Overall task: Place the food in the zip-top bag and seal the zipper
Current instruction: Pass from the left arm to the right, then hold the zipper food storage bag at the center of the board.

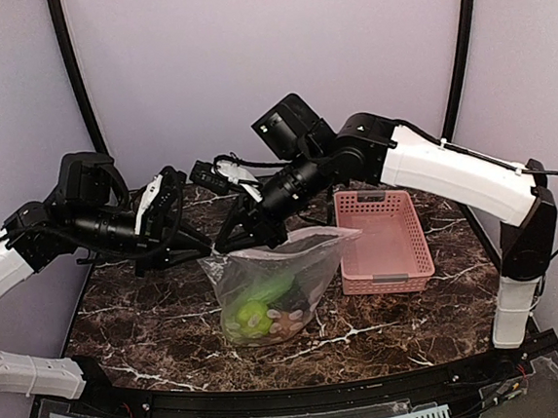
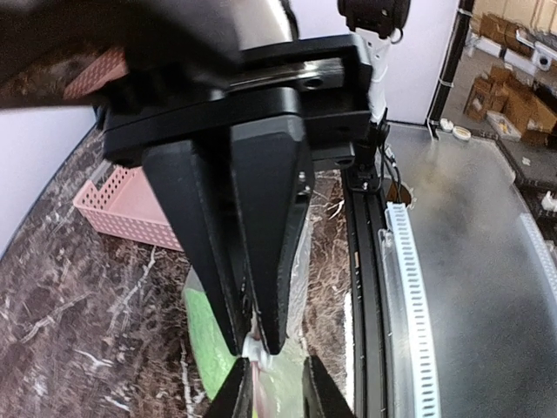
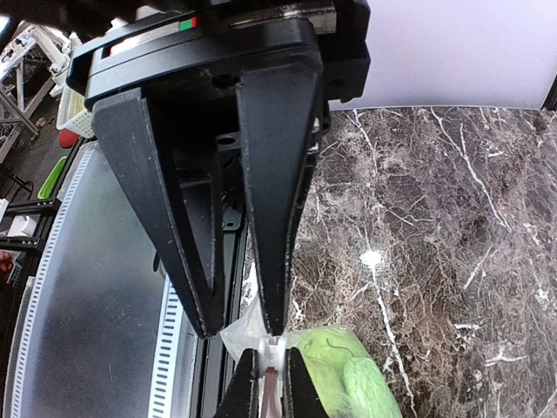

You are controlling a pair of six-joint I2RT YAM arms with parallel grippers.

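The zip-top bag (image 1: 299,266) hangs over the table, held up at its left top corner. The food sits inside it at the bottom: a round green fruit (image 1: 250,319), a green cucumber-like piece (image 1: 272,290) and a brown lump (image 1: 292,320). Green food also shows through the plastic in the right wrist view (image 3: 348,383). My right gripper (image 1: 214,248) (image 2: 254,347) is shut on the white slider tab (image 3: 273,355) of the pink zipper (image 3: 272,389). My left gripper (image 3: 239,333) meets it tip to tip, fingers apart, with the bag's corner (image 3: 233,335) loose between them.
A pink slotted basket (image 1: 385,244) stands on the marble table (image 1: 141,309) right of the bag, whose right end overlaps it in the top view; it also shows in the left wrist view (image 2: 122,205). A black rail (image 1: 276,400) runs along the table's near edge.
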